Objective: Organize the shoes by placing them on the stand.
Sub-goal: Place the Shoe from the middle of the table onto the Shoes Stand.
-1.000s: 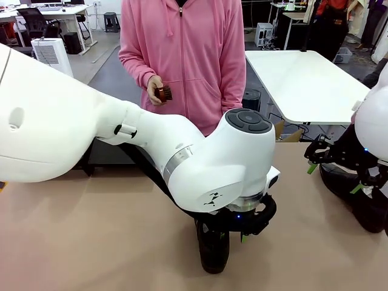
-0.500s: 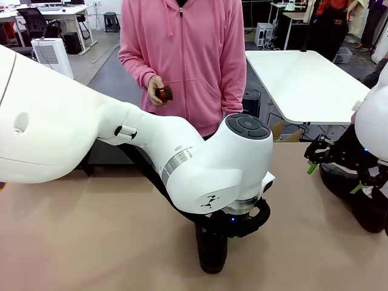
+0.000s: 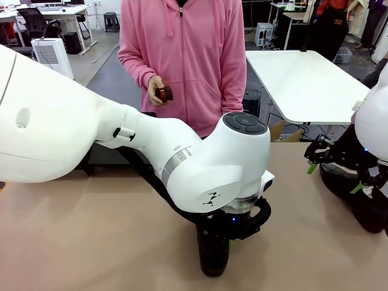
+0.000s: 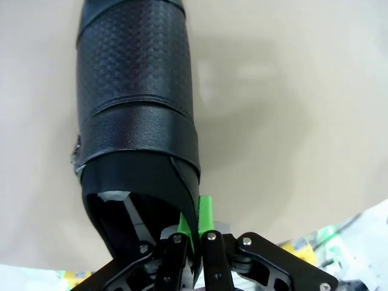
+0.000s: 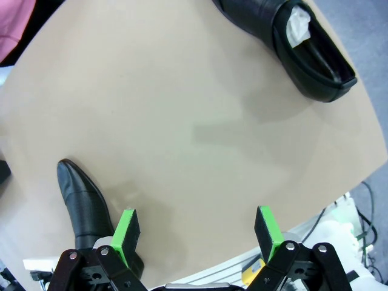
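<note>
Left tool [image 4: 195, 227] is clamped tight on the side wall of a black shoe [image 4: 136, 115] at its opening, one green pad inside the collar and the other outside. In the front view this tool [image 3: 229, 241] sits under the white arm's wrist near the middle of the tabletop [image 3: 91, 242], with the same shoe [image 3: 213, 257] below it, one end towards the camera.

Right tool [image 5: 197, 233] has its jaws spread wide and grips nothing, with bare tabletop [image 5: 182, 121] between the pads. A textured shoe [image 5: 85, 203] lies just beside one pad. A stuffed shoe [image 5: 303, 54] with pale paper inside lies well apart, near the tabletop's edge. From the front, this tool [image 3: 334, 179] hangs over dark shoe leather [image 3: 370, 212] at the right edge; one shoe or two there, I cannot tell.

Count: two tools, two shoes in the right wrist view, and one small brown brush [image 3: 163, 93] in the person's hand [image 3: 154, 91].
</note>
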Controlling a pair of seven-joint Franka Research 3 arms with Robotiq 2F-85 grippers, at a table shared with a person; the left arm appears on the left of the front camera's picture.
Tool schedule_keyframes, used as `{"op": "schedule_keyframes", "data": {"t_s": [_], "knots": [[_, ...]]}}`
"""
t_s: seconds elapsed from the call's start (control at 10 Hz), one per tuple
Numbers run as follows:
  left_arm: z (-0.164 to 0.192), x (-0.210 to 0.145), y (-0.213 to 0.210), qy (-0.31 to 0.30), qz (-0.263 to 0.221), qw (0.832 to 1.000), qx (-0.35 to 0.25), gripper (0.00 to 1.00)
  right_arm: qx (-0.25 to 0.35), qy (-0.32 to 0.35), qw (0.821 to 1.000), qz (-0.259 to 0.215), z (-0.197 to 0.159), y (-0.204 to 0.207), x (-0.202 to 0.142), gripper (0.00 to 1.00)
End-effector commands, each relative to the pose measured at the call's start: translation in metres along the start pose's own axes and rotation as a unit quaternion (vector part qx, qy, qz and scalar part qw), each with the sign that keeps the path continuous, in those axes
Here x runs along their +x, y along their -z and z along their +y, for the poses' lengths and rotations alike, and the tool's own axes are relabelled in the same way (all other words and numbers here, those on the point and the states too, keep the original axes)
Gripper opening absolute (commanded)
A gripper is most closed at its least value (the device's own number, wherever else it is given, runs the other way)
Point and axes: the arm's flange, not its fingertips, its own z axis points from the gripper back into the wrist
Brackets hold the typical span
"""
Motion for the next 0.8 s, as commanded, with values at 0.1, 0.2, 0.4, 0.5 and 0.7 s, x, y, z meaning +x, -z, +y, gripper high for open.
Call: {"op": "schedule_keyframes", "data": {"t_s": [0.1,0.2,0.4,0.5,0.7], "knots": [[0.035,-0.03,-0.08,-0.001,-0.028,0.998,-0.052,0.0,0.009,-0.01,1.0,0.003,0.0,-0.001,0.002,1.0],[0.06,-0.029,-0.106,0.003,-0.069,0.997,-0.039,0.0,0.009,-0.01,1.0,0.003,0.0,-0.001,0.002,1.0],[0.118,-0.015,-0.144,-0.019,-0.147,0.989,0.002,0.0,0.009,-0.01,1.0,0.003,0.0,-0.001,0.002,1.0],[0.15,-0.003,-0.161,-0.018,-0.18,0.983,0.034,0.0,0.009,-0.01,1.0,0.003,0.0,-0.001,0.002,1.0],[0.203,0.028,-0.178,-0.021,-0.222,0.972,0.075,0.0,0.009,-0.01,1.0,0.003,0.0,-0.001,0.002,1.0]]}}
